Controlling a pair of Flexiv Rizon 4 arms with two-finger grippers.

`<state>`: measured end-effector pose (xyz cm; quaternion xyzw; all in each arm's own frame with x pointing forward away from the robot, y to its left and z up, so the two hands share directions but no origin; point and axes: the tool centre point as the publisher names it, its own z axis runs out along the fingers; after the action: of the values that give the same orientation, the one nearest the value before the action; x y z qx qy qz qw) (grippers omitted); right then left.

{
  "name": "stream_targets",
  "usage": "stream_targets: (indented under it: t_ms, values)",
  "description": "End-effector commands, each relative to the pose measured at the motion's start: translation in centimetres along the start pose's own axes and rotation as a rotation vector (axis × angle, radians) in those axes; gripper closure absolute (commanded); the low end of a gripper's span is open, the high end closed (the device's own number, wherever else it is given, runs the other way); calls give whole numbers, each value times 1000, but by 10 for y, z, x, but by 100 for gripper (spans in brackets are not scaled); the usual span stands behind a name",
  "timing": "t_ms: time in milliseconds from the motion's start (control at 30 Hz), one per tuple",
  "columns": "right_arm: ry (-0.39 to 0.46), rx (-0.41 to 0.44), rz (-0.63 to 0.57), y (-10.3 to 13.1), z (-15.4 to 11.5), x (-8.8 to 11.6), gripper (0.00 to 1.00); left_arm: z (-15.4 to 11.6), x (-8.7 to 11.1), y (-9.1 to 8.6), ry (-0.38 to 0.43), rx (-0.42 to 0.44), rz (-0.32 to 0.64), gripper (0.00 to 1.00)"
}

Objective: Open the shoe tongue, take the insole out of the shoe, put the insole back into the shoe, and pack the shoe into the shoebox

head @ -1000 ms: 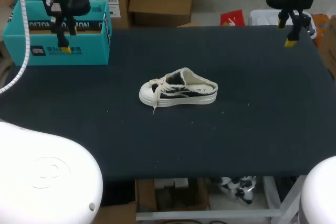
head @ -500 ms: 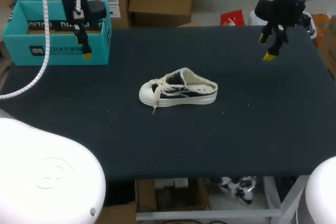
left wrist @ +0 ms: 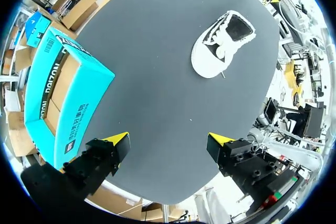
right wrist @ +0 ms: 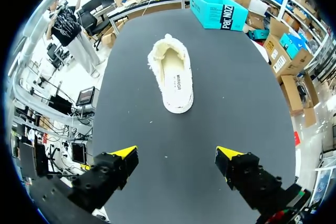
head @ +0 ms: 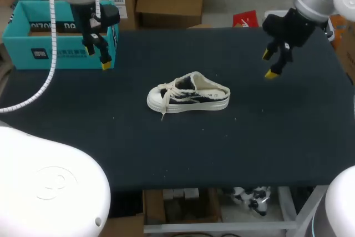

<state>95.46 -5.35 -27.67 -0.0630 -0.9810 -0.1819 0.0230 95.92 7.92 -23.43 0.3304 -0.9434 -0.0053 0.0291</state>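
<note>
Two claws are hovering wide open, holding nothing: left claw (head: 97, 58) by the teal shoebox (head: 55, 54) at the table's (head: 222, 154) far left corner, right claw (head: 269, 65) toward the far right corner. Shoe (head: 188, 95) is lying mid-table, toe toward the left edge, insole (right wrist: 176, 80) sitting inside. Likely risk: a claw catching the loose lace instead of the tongue and dragging the light shoe.

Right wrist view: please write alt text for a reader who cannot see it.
A white shoe lies on the dark table, ahead of the open gripper with yellow tips. A teal shoebox stands beyond the shoe.
</note>
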Motion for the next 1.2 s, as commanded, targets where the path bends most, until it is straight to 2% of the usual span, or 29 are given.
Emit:
stream_targets:
  t_ms: [33, 233, 300, 367, 400, 467, 533, 600, 667, 767, 800, 900, 1033, 1067, 1100, 1200]
  values:
    - [-2, 0, 0, 0, 0, 1, 0, 0, 0, -1, -2, -1, -2, 0]
    - [-2, 0, 0, 0, 0, 1, 0, 0, 0, -1, -2, -1, -2, 0]
    - [0, 2, -8, 5, 3, 1, 0, -1, 9, -7, 22, 45, -48, 0]
    - [4, 2, -5, 14, 16, 1, 0, 1, 19, -15, 99, 43, -163, 0]
    - [1, -12, -8, 18, 22, 2, 0, 3, 24, -18, 103, 35, -210, 0]
    - [9, -54, -22, 22, 37, 5, 0, 10, 38, -25, 71, 26, -385, 0]
    - [10, -87, -19, 26, 49, 9, 0, 13, 51, -28, 54, 38, -472, 0]
    - [0, -129, -11, 29, 59, 13, 0, 13, 63, -32, 22, 46, -601, 0]
    - [-2, -161, -9, 33, 66, 17, 0, 13, 71, -35, 37, 46, -650, 0]
    - [3, -181, 4, 43, 82, 22, 0, 14, 79, -44, -19, 52, -798, 0]
    - [3, -177, 7, 46, 87, 24, 0, 14, 81, -46, 1, 47, -799, 0]
    - [10, -198, 14, 53, 99, 28, 0, 16, 85, -52, -10, 58, -850, 0]
    - [7, -247, 36, 63, 111, 34, 0, 17, 92, -64, 40, 56, -858, 0]
    - [0, -256, 42, 64, 113, 34, 0, 17, 94, -67, 41, 42, -848, 0]
    - [-3, -268, 45, 65, 115, 35, 0, 17, 96, -71, 6, 11, -835, 0]
    - [0, -268, 41, 68, 119, 35, 0, 17, 96, -71, 6, 11, -835, 0]
